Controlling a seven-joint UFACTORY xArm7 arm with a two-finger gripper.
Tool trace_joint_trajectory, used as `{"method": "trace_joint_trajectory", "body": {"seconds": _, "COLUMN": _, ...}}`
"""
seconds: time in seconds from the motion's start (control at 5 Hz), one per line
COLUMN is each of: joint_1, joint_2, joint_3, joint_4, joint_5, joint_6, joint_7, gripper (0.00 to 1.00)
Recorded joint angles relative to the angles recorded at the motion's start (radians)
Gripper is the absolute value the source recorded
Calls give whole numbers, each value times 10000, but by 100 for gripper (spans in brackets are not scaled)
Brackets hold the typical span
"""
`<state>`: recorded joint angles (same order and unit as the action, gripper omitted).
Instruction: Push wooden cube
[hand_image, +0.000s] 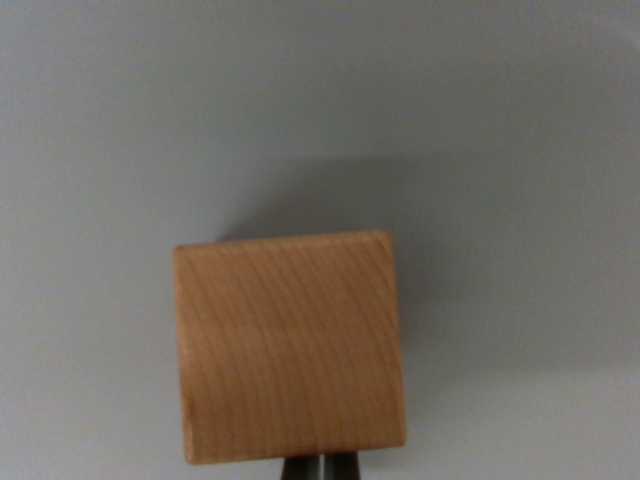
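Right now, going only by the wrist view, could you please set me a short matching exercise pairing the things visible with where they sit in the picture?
Things:
1. wooden cube
2. gripper
3. grey surface
4. shadow

Places:
A. fills the upper half of the picture
B. dark tips at the bottom edge, under the cube
C. lower centre
D. just above and to the right of the cube

Pairs: 1-C, 2-B, 3-A, 4-D

- A plain, pale grey surface (150, 120) is seen across the whole wrist view.
- A soft, darker shadow (330, 195) is cast on it, near the middle and toward the wrist view's right.
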<state>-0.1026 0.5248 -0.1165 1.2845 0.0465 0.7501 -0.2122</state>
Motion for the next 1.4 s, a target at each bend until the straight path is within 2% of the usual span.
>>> {"method": "trace_joint_trajectory", "body": {"seconds": 0.2, "joint_1": 0, "joint_2": 0, "joint_3": 0, "joint_4": 0, "joint_5": 0, "joint_6": 0, "joint_7": 0, "gripper": 100}}
{"method": "trace_joint_trajectory", "body": {"seconds": 0.4, "joint_1": 3, "joint_2": 264, "joint_3": 28, "joint_4": 424, "joint_5": 20, "joint_6": 161, "joint_7": 30, "gripper": 100}}
{"method": "trace_joint_trajectory", "body": {"seconds": 0.6, "joint_1": 3, "joint_2": 264, "joint_3": 28, "joint_4": 424, "joint_5": 20, "joint_6": 161, "joint_7": 30, "gripper": 100}}
{"method": "trace_joint_trajectory", "body": {"seconds": 0.8, "joint_1": 5, "joint_2": 501, "joint_3": 52, "joint_4": 804, "joint_5": 38, "joint_6": 306, "joint_7": 57, "gripper": 100}}
{"method": "trace_joint_trajectory", "body": {"seconds": 1.0, "joint_1": 5, "joint_2": 501, "joint_3": 52, "joint_4": 804, "joint_5": 38, "joint_6": 306, "joint_7": 57, "gripper": 100}}
{"method": "trace_joint_trajectory", "body": {"seconds": 1.2, "joint_1": 8, "joint_2": 702, "joint_3": 73, "joint_4": 1126, "joint_5": 54, "joint_6": 429, "joint_7": 80, "gripper": 100}}
{"method": "trace_joint_trajectory", "body": {"seconds": 1.4, "joint_1": 8, "joint_2": 702, "joint_3": 73, "joint_4": 1126, "joint_5": 54, "joint_6": 429, "joint_7": 80, "gripper": 100}}
